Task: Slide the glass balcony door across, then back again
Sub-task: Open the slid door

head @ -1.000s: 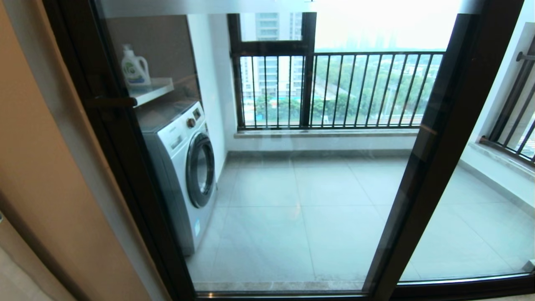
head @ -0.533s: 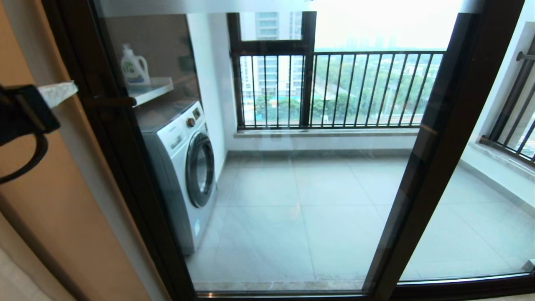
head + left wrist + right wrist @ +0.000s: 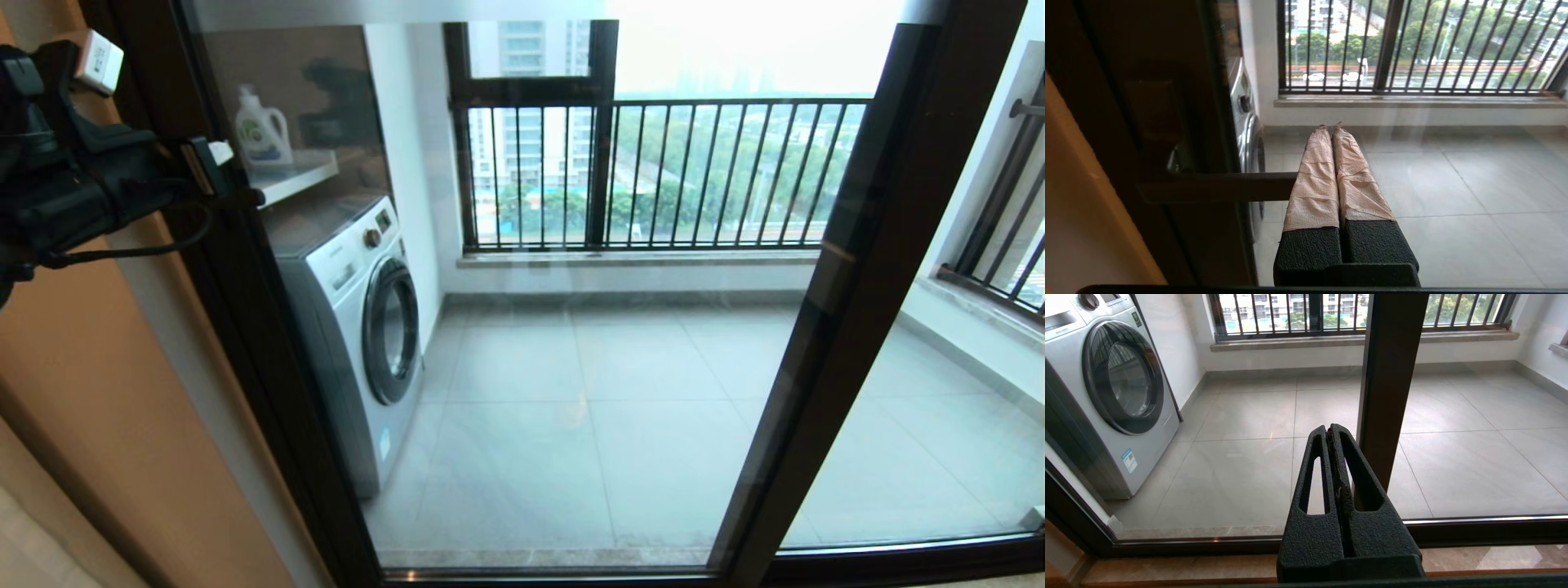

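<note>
Risk: left gripper [image 3: 1331,127], taped fingers pressed together on nothing, beside dark lever handle [image 3: 1216,187] of brown-framed glass balcony door [image 3: 269,343] at nine o'clock, may slip off.
Right gripper [image 3: 1329,430]: clenched empty, idle.

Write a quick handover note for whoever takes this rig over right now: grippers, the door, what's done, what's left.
Left gripper: fingers shut together, empty, raised beside the door handle, which sticks out just to their side; whether they touch it cannot be told.
Right gripper: shut, empty, parked low in front of the glass.
Glass balcony door: closed, its handle stile against the frame on the robot's left, by the washing machine.
Done: left arm brought up to the handle.
Left: push or hook the handle, slide the door across, then slide it back.
</note>
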Controlling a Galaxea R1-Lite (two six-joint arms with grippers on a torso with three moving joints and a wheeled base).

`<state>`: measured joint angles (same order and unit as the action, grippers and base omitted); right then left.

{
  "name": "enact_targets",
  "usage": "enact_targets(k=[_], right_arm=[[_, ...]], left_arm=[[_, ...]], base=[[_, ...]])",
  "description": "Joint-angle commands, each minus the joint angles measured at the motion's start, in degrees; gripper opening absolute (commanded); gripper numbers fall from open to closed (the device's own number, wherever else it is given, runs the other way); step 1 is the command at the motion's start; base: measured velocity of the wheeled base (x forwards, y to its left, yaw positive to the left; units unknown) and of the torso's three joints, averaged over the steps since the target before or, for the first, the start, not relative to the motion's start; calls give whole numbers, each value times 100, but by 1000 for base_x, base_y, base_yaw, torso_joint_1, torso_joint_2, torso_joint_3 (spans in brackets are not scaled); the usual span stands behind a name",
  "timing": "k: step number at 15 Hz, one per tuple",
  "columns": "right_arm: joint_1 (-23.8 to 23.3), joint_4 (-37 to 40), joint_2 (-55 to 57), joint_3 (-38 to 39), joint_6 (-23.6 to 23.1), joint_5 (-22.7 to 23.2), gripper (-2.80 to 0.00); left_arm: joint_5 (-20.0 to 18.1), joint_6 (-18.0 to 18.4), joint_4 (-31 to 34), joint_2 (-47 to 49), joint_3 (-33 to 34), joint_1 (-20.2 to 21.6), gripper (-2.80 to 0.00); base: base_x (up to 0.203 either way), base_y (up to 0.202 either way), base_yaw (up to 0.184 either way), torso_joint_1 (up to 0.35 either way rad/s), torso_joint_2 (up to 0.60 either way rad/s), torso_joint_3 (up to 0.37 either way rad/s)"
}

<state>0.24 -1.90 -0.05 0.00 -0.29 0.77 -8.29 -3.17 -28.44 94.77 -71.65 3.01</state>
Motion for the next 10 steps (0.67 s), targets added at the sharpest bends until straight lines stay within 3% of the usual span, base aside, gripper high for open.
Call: enact_targets(k=[1, 10], right_arm=[[2, -3, 5, 70, 3, 2, -280], [2, -3, 5, 70, 1, 2, -280]], left_arm=[[-6, 7, -21, 410, -246, 206, -280], [-15, 7, -72, 705, -272, 279, -280]], base=[[0, 0, 0, 0, 0, 0], [0, 0, 0, 0, 0, 0]])
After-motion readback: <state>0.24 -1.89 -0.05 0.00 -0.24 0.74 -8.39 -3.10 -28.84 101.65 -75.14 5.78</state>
